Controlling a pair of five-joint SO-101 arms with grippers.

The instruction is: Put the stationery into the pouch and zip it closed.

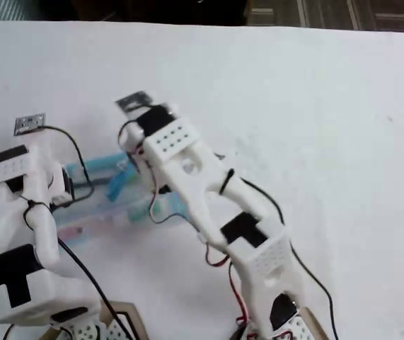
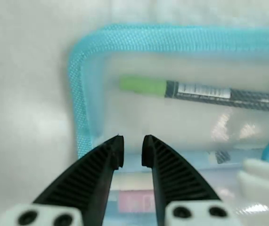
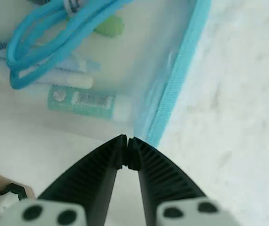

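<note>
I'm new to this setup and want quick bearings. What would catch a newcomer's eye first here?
A clear pouch with turquoise trim lies on the white table, with a green-capped pen inside. The left gripper sits slightly open above one corner. The right gripper is shut at the trimmed edge, near a blue cord loop.

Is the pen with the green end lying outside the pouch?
No, the pen lies inside the clear pouch, within its blue border.
</note>
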